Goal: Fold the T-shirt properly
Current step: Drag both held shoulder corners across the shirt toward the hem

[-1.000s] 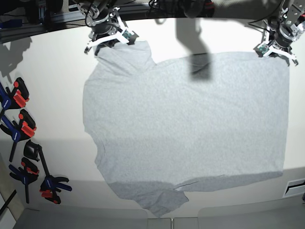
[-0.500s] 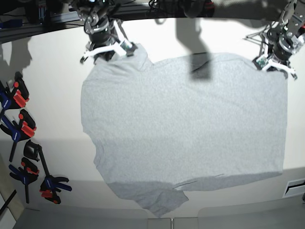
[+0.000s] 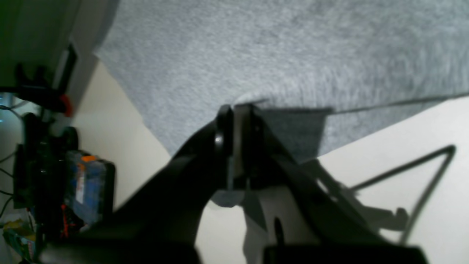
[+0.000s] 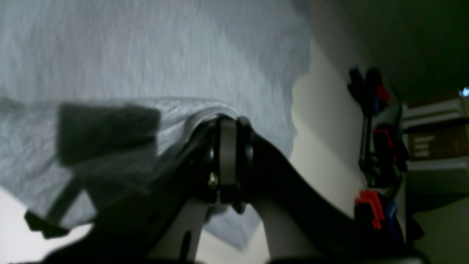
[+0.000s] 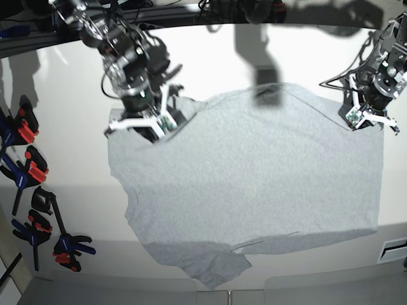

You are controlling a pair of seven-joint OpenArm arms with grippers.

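The light grey T-shirt (image 5: pixel 254 190) lies spread on the white table (image 5: pixel 63 101), plain side up, one sleeve at the near edge. My right gripper (image 5: pixel 141 127), at the left of the base view, is shut on the shirt's far-left corner and holds it raised over the body. In the right wrist view the jaws (image 4: pixel 227 123) pinch a ridge of grey cloth (image 4: pixel 146 55). My left gripper (image 5: pixel 371 122), at the right, is shut on the far-right corner. In the left wrist view its tips (image 3: pixel 238 110) grip the cloth edge (image 3: pixel 274 47).
Several black, red and blue clamps (image 5: pixel 28 171) lie along the table's left edge, also in the right wrist view (image 4: pixel 377 146). A dark box with a blue label (image 3: pixel 88 183) stands beyond the table. A white fitting (image 5: pixel 394 250) sits at the near right.
Both grippers have moved from the far edge toward the near side, carrying the shirt's far corners with them. The right gripper has come further, and the far edge now lies pulled in over the shirt.
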